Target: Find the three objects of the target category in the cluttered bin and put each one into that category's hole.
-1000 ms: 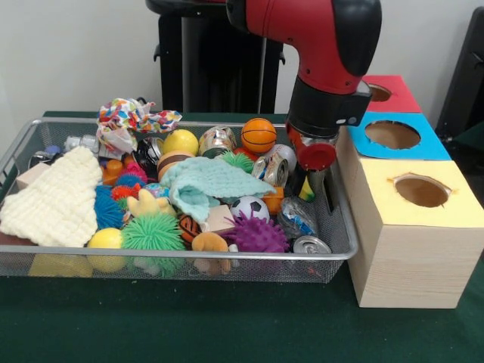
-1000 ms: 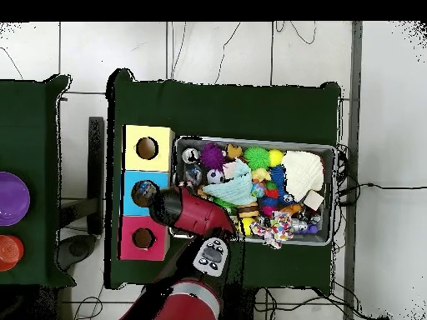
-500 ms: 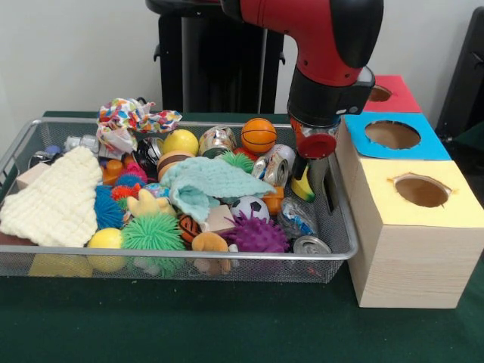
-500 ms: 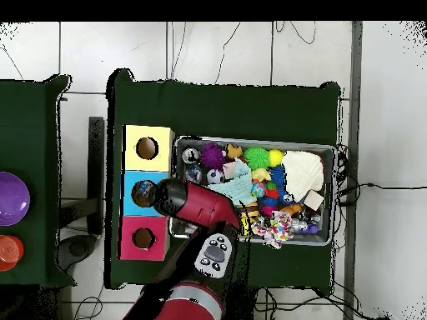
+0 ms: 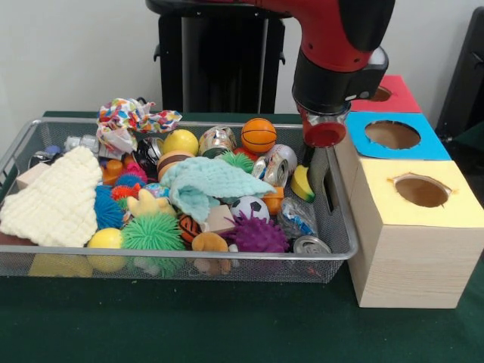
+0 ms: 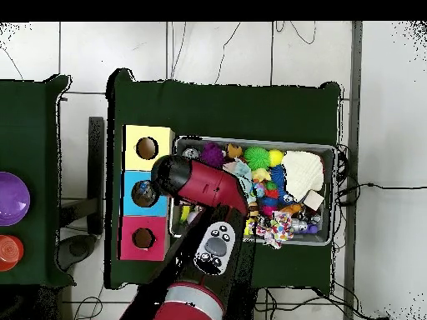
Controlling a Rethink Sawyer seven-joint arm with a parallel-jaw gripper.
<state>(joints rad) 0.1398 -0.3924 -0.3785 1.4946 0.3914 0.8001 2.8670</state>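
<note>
Green desk (image 5: 189,325), wire bin (image 5: 333,227) crammed with toys, three boxes (image 5: 412,249) at its 3 o'clock, tool (image 5: 311,178) at the bin's 3 o'clock edge, clenched on nothing above a yellow banana (image 5: 301,184)

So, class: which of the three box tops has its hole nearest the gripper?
The blue top, the middle box; the gripper hangs beside it, while yellow and red lie farther off.
</note>
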